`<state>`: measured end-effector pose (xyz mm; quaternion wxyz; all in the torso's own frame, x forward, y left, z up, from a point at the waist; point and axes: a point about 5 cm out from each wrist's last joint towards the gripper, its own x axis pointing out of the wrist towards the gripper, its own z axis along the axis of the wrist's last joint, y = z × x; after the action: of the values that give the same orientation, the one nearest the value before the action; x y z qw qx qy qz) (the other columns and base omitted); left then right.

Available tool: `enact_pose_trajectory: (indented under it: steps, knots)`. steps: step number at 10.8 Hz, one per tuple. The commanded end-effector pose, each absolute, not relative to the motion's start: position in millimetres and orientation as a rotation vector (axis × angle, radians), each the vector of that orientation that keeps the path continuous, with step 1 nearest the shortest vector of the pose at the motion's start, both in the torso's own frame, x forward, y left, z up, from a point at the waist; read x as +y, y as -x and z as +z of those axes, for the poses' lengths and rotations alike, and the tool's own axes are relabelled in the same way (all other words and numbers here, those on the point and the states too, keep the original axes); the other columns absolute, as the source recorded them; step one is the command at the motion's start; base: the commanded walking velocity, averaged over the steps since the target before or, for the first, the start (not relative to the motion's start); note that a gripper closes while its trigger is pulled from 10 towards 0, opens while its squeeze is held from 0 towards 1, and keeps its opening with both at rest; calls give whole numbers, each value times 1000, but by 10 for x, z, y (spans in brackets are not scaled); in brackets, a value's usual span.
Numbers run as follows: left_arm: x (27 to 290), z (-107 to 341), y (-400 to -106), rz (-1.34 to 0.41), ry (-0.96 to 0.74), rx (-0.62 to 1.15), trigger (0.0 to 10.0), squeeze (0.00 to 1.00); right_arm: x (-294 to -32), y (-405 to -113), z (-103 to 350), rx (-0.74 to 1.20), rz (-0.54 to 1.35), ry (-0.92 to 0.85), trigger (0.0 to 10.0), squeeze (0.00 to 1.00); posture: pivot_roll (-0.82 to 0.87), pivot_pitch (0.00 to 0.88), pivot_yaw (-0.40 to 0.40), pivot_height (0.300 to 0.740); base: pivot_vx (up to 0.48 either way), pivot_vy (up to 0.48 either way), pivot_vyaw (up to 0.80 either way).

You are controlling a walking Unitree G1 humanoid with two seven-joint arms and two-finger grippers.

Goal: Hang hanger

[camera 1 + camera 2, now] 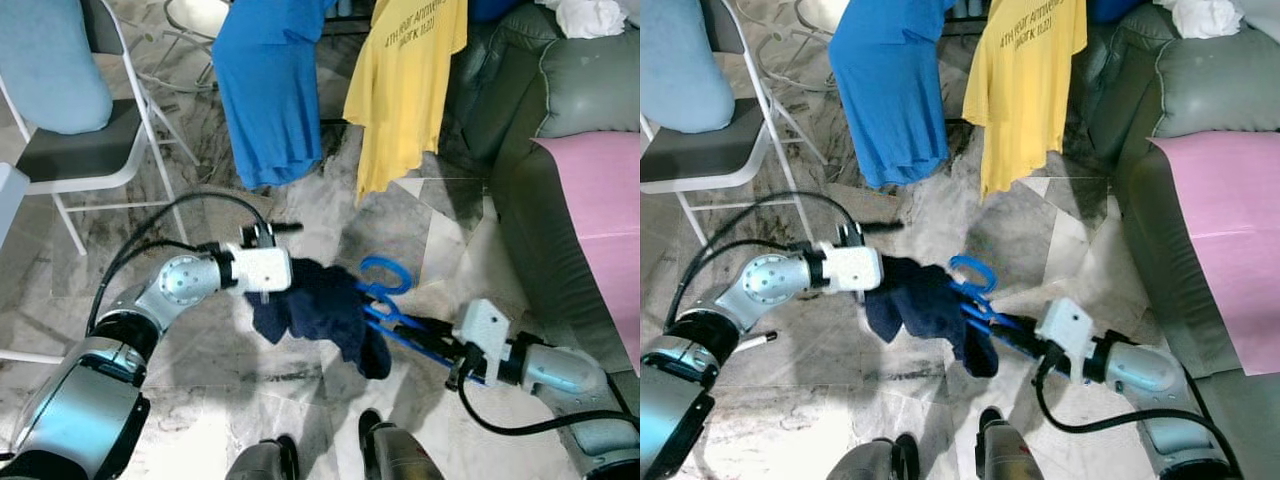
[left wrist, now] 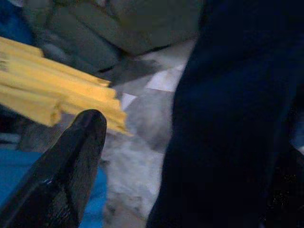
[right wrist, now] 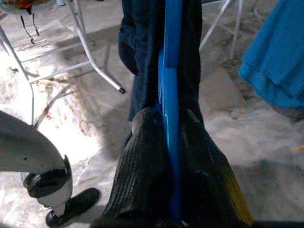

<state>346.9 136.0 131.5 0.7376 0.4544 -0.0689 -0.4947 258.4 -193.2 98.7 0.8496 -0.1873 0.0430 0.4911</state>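
Note:
A blue plastic hanger carries a dark navy garment low over the marble floor in front of me. My right gripper is shut on the hanger's arm; in the right wrist view the blue bar runs between its two fingers. My left gripper reaches into the garment from the left. In the left wrist view one black finger stands well apart from the navy cloth, which hides the other finger.
A blue shirt and a yellow T-shirt hang straight ahead. A white folding chair with a light blue cushion stands at the left. A dark green sofa with a pink cloth runs along the right.

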Motion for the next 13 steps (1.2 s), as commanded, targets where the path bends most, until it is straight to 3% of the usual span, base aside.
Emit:
enact_pose_trajectory:
  steps: [1, 7, 13]
  knots:
    - [1398, 1209, -3406, -1159, -987, -88, 0, 0, -1907, -2566, 1001, 71, 1085, 420, 10000, 0, -98, 258, 129, 740, 0, 0, 0]
    - [1351, 1187, -3407, -1249, -949, -6, 0, 0, -1966, -2668, 1051, 45, 1072, 525, 10000, 0, -99, 241, 130, 740, 0, 0, 0]
    - [1218, 1294, -3447, -1283, -890, -38, 0, 0, -1922, -2811, 1043, -14, 1032, 600, 10000, 0, -91, 248, 141, 740, 0, 0, 0]
